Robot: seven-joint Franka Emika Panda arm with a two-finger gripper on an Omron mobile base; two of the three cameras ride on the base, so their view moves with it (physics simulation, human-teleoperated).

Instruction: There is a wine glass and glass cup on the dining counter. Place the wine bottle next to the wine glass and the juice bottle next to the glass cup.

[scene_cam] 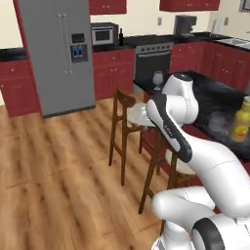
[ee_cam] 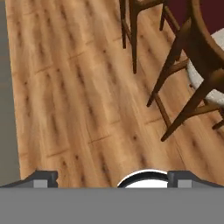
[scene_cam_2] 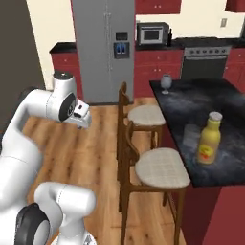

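Gripper (ee_cam: 112, 177): fingers spread wide apart, nothing between them; in the hand view it points down at the wooden floor (ee_cam: 74, 96), with a stool (ee_cam: 205, 65) at the upper right.
Arm: folded close to the base, hand held above the floor beside the stools, well apart from the dining counter (scene_cam_2: 229, 103).
Juice bottle (scene_cam_2: 209, 139): upright on the dining counter, near the edge facing the stools; yellow body, grey cap, fruit label.
Glass cup (scene_cam_2: 190, 135): on the dining counter just beside the juice bottle, on the stool side; faint and nearly clear.
Wine glass (scene_cam_2: 165, 82): upright at the far corner of the dining counter, well apart from the juice bottle.
Wine bottle (scene_cam_2: 169, 36): dark and slim, standing on the back wall counter (scene_cam_2: 201, 43) just beside the microwave (scene_cam_2: 152, 33), well apart from the wine glass.
Stools: two, wooden with pale seats, along the counter edge.
Fridge (scene_cam_2: 103, 48): grey, against the back wall, left of the microwave.
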